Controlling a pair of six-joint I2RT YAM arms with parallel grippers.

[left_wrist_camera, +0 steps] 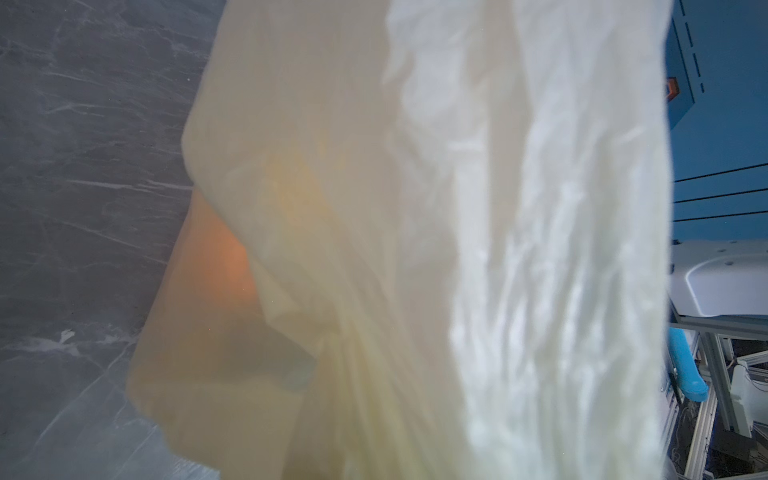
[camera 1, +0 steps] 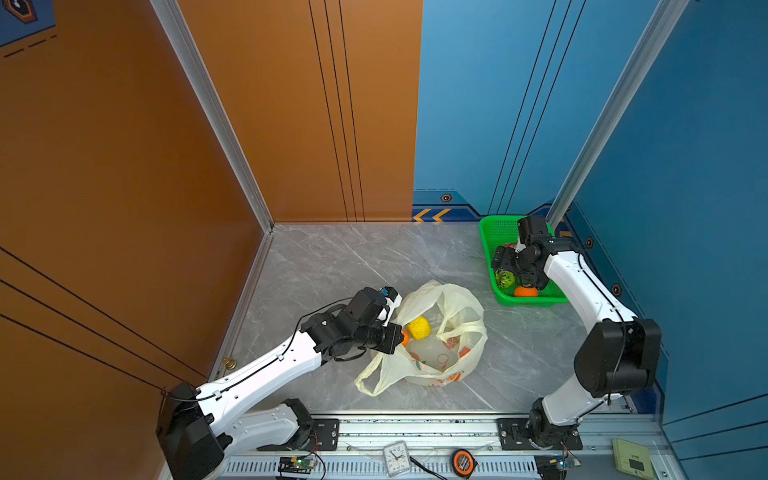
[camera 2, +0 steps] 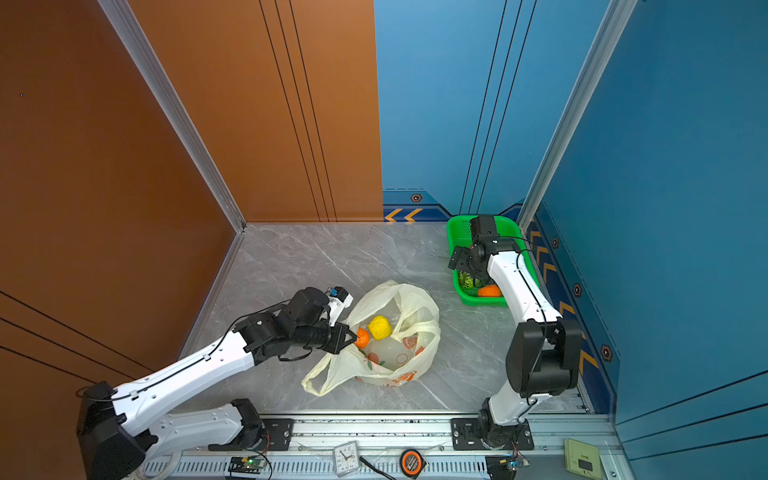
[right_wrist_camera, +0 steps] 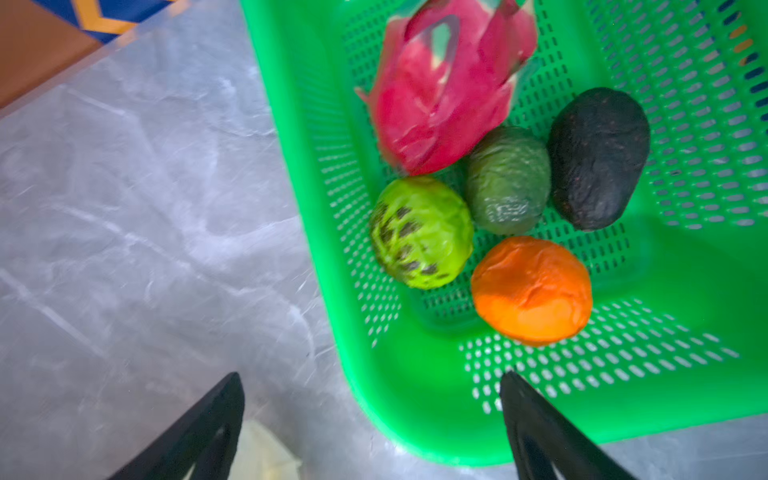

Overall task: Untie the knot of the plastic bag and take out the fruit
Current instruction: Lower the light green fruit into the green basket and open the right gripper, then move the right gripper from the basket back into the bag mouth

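Our left gripper [camera 2: 351, 337] has its jaws together, pinching the left rim of the plastic bag [camera 2: 419, 303], whose film fills the left wrist view. Its wrist tilts down and the white forearm slants back to the left base on the front rail.

Our right gripper [right_wrist_camera: 374, 419] hangs with its jaws wide apart and holding nothing, over the near corner of the green basket [right_wrist_camera: 415, 399]. Its wrist tips downward and the elbow is raised high above the right base.

The bag sits mid-table with its mouth open, holding a yellow fruit [camera 1: 417, 328] and an orange [camera 2: 363, 338]. In the basket lie a dragon fruit [right_wrist_camera: 440, 95], two avocados, a green bumpy fruit [right_wrist_camera: 419, 232] and a second orange [right_wrist_camera: 532, 289].
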